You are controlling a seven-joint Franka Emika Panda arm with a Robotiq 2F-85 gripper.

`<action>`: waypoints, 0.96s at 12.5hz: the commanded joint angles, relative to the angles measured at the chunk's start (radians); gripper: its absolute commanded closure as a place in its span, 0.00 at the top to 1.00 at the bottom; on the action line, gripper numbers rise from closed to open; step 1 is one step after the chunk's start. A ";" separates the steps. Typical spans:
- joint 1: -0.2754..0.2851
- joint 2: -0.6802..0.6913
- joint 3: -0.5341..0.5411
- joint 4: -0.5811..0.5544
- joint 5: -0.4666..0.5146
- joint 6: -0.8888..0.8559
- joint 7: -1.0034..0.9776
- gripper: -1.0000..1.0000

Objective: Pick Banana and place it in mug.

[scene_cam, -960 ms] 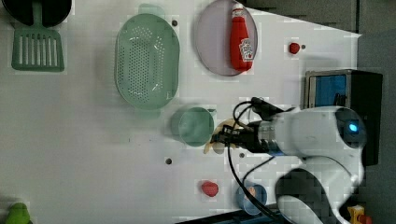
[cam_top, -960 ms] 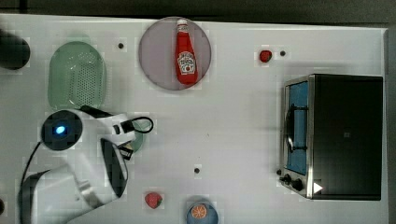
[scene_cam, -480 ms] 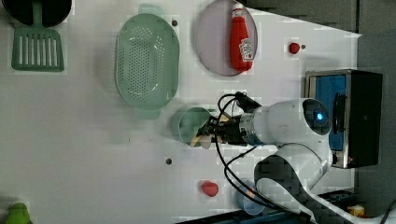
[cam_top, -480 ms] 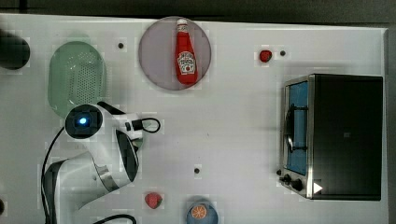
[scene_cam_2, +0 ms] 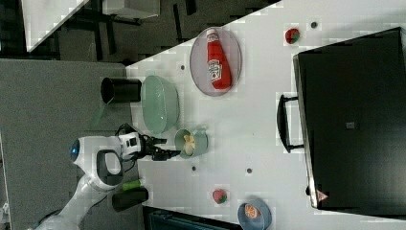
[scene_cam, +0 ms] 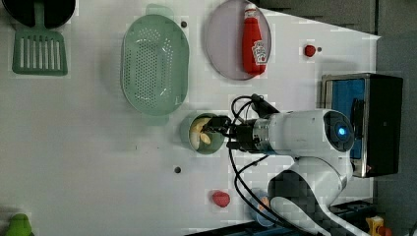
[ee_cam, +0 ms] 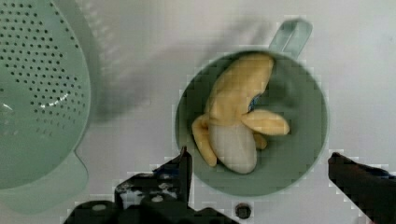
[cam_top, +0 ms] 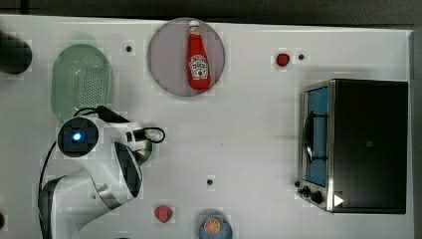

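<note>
One banana [ee_cam: 238, 121], half peeled, lies inside the green mug [ee_cam: 303, 140], which stands on the white table [cam_top: 249, 149] just beside the green colander [scene_cam: 155, 64], at about five o'clock from it in the left view. Above the mug's rim the gripper [ee_cam: 259, 168] hangs released, its two dark fingers [ee_cam: 180, 170] spread wide on either side and grasping nothing.

glossy white arm [scene_cam: 305, 135] with blue light, black cables, dark tool [ee_cam: 259, 175]
</note>
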 commanded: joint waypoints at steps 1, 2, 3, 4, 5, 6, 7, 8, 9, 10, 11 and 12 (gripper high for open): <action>0.000 -0.061 -0.034 -0.004 0.027 0.037 0.047 1.00; -0.006 -0.098 -0.042 0.003 0.027 0.028 0.047 1.00; -0.012 -0.142 -0.053 0.011 0.027 0.014 0.047 1.00; -0.018 -0.191 -0.073 0.021 0.026 -0.016 0.046 1.00; -0.024 -0.239 -0.100 0.034 0.025 -0.074 0.037 1.00; -0.028 -0.285 -0.132 0.053 0.025 -0.139 0.009 1.00; -0.030 -0.327 -0.167 0.076 0.026 -0.212 -0.011 1.00; -0.032 -0.366 -0.208 0.105 0.026 -0.295 -0.016 1.00; -0.033 -0.397 -0.249 0.135 0.025 -0.369 -0.018 1.00; -0.035 -0.423 -0.291 0.166 0.025 -0.440 -0.019 1.00; -0.035 -0.441 -0.328 0.198 0.025 -0.501 -0.019 1.00; -0.036 -0.451 -0.363 0.232 0.025 -0.551 -0.021 1.00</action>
